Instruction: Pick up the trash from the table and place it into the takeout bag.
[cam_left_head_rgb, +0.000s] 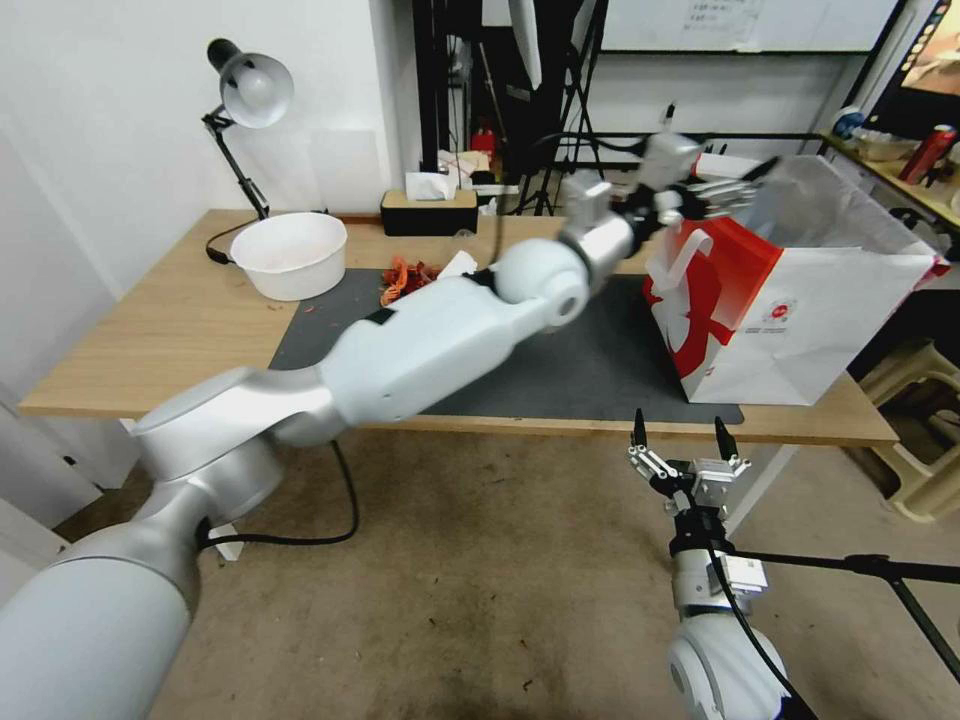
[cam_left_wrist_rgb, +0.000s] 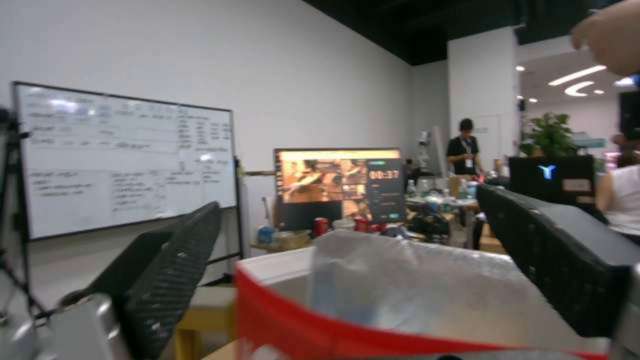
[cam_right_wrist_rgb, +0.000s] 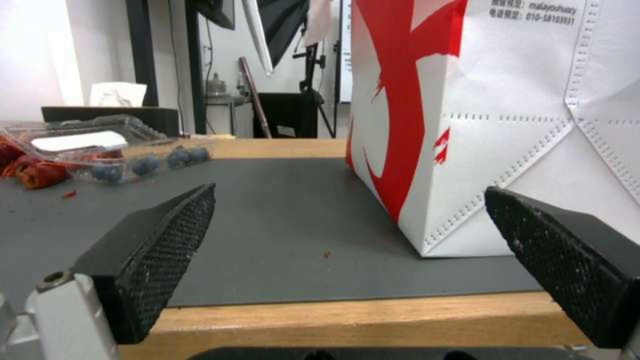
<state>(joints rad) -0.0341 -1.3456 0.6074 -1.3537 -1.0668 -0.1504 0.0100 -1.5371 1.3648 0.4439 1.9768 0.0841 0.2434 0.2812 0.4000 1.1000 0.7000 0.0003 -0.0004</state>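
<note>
The takeout bag (cam_left_head_rgb: 800, 320), white with red panels, stands open on the right end of the table (cam_left_head_rgb: 180, 320). My left arm reaches across the dark mat (cam_left_head_rgb: 600, 370). Its gripper (cam_left_head_rgb: 745, 185) hangs open and empty just above the bag's near rim. In the left wrist view, that gripper (cam_left_wrist_rgb: 350, 200) has the red rim (cam_left_wrist_rgb: 300, 320) and foil lining (cam_left_wrist_rgb: 413, 290) between its fingers. Trash lies at the mat's far left: orange-red leftovers (cam_left_head_rgb: 405, 278), a clear box (cam_right_wrist_rgb: 107, 145) with dark berries, and a whitish bowl (cam_left_head_rgb: 290, 255). My right gripper (cam_left_head_rgb: 678, 422) waits open just above the table's front edge, facing the bag (cam_right_wrist_rgb: 500, 125).
A desk lamp (cam_left_head_rgb: 250, 90) and a tissue box (cam_left_head_rgb: 430, 205) stand along the back of the table. A black tripod leg (cam_left_head_rgb: 880, 570) crosses the floor at the right, near a beige stool (cam_left_head_rgb: 920, 480). Stands and cables crowd the space behind the table.
</note>
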